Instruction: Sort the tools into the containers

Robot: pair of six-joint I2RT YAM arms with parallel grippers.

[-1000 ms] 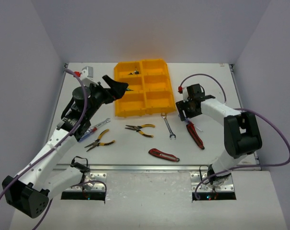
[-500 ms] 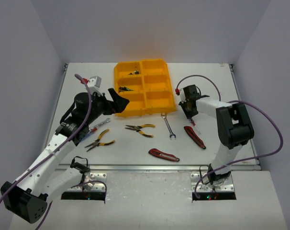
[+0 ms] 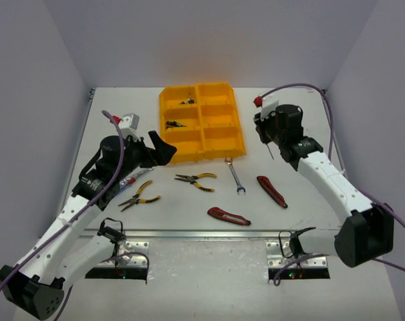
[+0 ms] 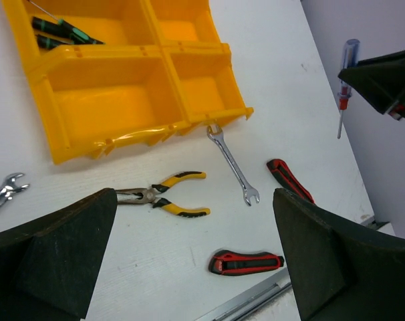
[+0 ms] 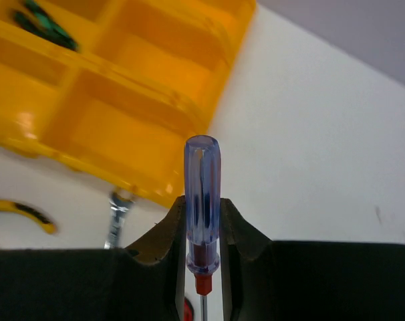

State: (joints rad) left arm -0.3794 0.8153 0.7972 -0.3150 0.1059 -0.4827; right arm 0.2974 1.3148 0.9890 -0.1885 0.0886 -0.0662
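Observation:
The yellow-orange tray stands at the back middle of the table. A green-handled screwdriver lies in its middle-left compartment, also in the left wrist view. A small dark tool lies in the far-left compartment. My right gripper is raised just right of the tray, shut on the red-blue screwdriver, shaft pointing down. My left gripper is open and empty above the table by the tray's near-left corner. In the left wrist view my left gripper hangs above the table.
On the table in front of the tray lie yellow-black pliers, second pliers, a silver wrench, two red utility knives, and a tool partly under my left arm. Walls close in on three sides.
My right gripper has lifted the red-blue screwdriver off the table and risen beside the tray. My left gripper has drawn back from the tray, leaving a green-handled screwdriver in the middle-left compartment.

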